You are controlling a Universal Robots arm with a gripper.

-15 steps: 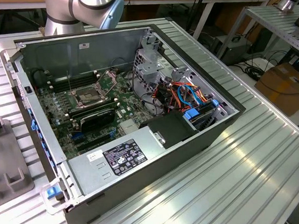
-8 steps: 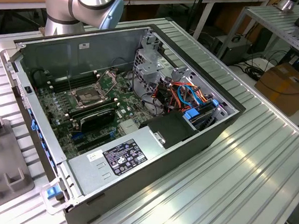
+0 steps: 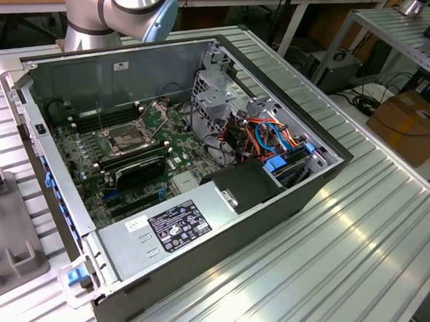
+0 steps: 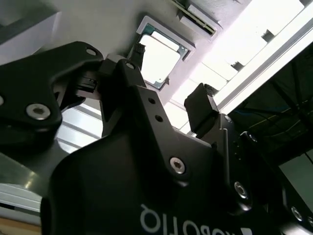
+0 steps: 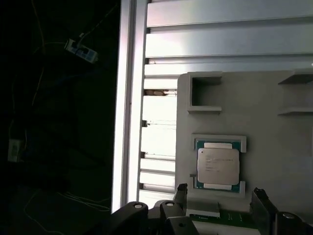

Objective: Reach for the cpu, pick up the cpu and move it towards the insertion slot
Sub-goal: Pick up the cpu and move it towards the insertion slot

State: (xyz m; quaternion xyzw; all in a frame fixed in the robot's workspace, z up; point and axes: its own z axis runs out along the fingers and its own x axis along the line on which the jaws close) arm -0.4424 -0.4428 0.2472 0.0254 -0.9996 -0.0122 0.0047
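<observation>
Your black pincer (image 5: 219, 192) hangs wide open, empty, the pale silver square cpu (image 5: 218, 166) at its twelve o'clock in a grey tray pocket (image 5: 218, 139); closing off-centre could wedge it there.

I see ribbed aluminium table (image 3: 327, 233) carrying everything. Open computer case (image 3: 254, 233) sits directly on it, mid-table. Grey fixture plate (image 3: 11, 214) lies flat on slats at exterior view's left, just beside case. First wrist view: cpu (image 5: 218, 165) seated in plate's recess.
</observation>
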